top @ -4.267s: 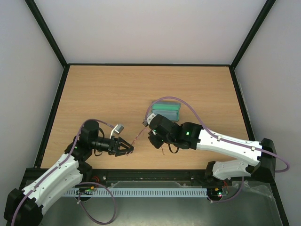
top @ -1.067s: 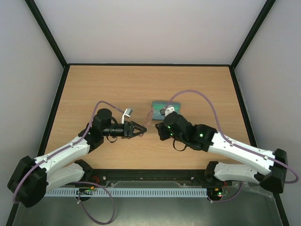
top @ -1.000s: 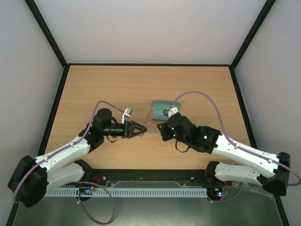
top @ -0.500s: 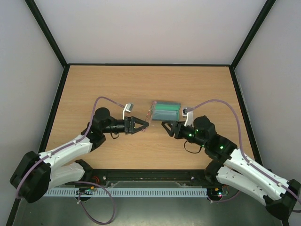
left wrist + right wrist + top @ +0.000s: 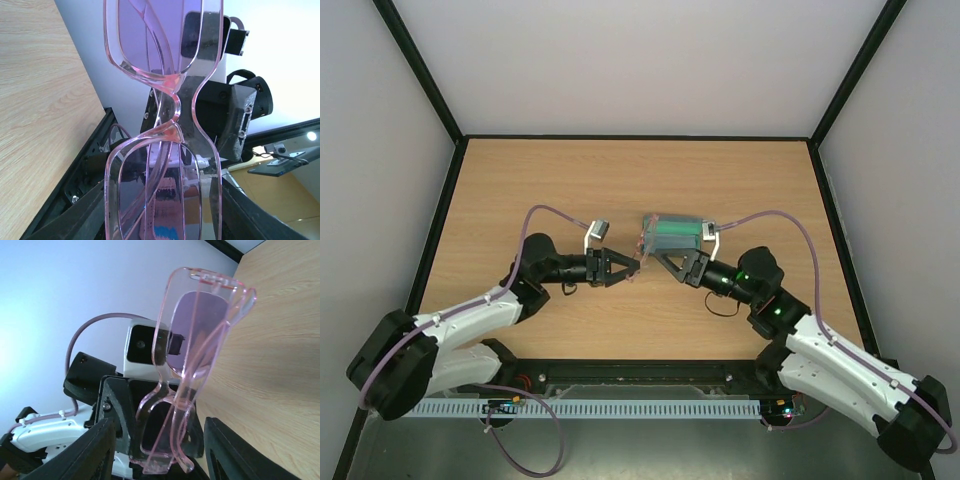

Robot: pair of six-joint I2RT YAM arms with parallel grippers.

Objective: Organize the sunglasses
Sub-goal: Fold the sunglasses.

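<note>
The left pincer (image 5: 622, 268) is clamped on the pink sunglasses (image 5: 170, 132) and holds them in the air over the middle of the wooden surface (image 5: 520, 190). In the left wrist view the two lenses stand one above the other. At 3 o'clock from the sunglasses, the right pincer (image 5: 668, 264) faces them with its jaws spread wide, gripping nothing. The grey-blue case (image 5: 676, 236) lies at 1 o'clock from the sunglasses, just beside them.
</note>
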